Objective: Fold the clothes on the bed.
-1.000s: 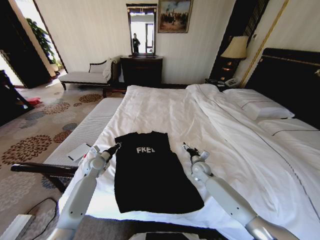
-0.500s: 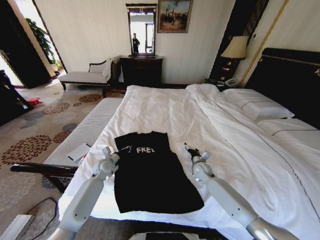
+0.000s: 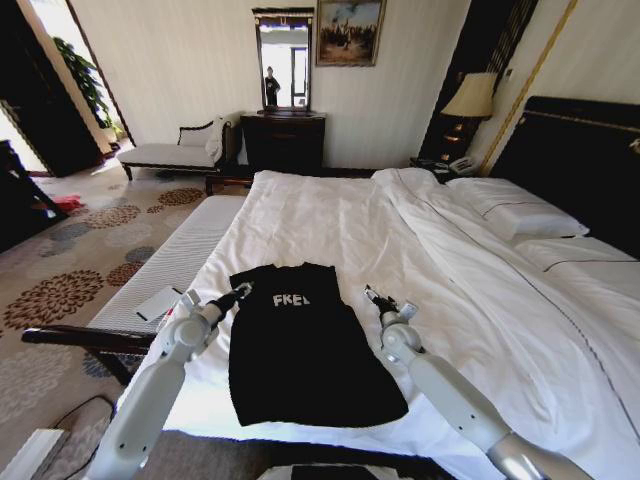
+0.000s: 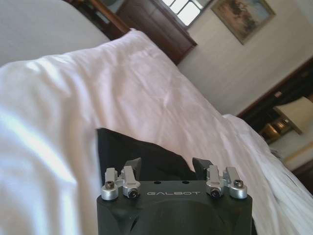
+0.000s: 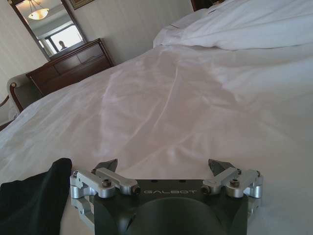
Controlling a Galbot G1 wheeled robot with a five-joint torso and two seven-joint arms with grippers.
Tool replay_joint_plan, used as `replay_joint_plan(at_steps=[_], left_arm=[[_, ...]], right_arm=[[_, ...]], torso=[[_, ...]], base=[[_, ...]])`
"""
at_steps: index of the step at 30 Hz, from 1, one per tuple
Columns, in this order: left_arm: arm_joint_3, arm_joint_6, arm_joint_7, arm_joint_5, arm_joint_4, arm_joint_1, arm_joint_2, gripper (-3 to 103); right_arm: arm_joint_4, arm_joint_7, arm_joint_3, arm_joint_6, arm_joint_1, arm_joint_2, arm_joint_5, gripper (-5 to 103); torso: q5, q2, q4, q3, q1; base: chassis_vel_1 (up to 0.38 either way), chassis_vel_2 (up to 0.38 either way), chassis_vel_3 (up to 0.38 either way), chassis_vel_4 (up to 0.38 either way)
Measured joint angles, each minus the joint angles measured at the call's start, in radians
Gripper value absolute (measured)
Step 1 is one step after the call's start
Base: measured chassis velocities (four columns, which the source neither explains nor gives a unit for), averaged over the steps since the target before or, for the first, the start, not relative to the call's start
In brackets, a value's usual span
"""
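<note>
On the near left part of the bed (image 3: 400,220), black T-shirt (image 3: 300,350) lies flat, partly folded, collar end far, "FREE" lettering half readable. Left end effector (image 3: 238,294) at the shirt's far-left corner, fingers apart per left wrist view (image 4: 166,169), straddling the fabric edge; contact hard to tell. Right end effector (image 3: 374,297) over bare sheet just right of the shirt, fingers apart (image 5: 164,164), nothing between them. Shirt's near hem sits close to the mattress edge; sleeves not distinguishable.
</note>
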Motion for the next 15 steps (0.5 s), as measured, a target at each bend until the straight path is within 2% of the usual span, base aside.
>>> replay_joint_plan(at_steps=[2,3,5,7,15], left_arm=[[-0.014,0.009,0.003,-0.001,0.072,-0.032,-0.007,74],[-0.014,0.009,0.003,-0.001,0.072,-0.032,-0.007,74],[0.002,0.011,0.034,0.034,0.209,-0.092,-0.025,84],[0.015,0.005,0.053,0.056,0.287,-0.135,-0.043,95],[0.025,-0.023,0.088,0.103,0.414,-0.228,-0.091,103]], right_arm=[[0.001,0.001,-0.002,0.0,-0.001,-0.001,0.0,100],[0.001,0.001,-0.002,0.0,-0.001,-0.001,0.0,100],[0.001,0.002,-0.004,0.0,-0.002,-0.001,-0.003,100],[0.002,0.004,-0.003,0.0,-0.003,0.001,-0.002,100],[0.0,0.009,0.007,0.0,-0.003,0.002,0.003,100]], torso=[[0.0001,0.0,0.0002,0.0,0.0],[0.0001,0.0,0.0002,0.0,0.0],[-0.0001,0.0,0.0002,0.0,0.0],[0.0,0.0,-0.0001,0.0,0.0],[0.0002,0.0,-0.0001,0.0,0.0]], base=[[0.0,0.0,0.0,0.0],[0.0,0.0,0.0,0.0],[0.0,0.0,0.0,0.0],[0.0,0.0,0.0,0.0],[0.0,0.0,0.0,0.0]])
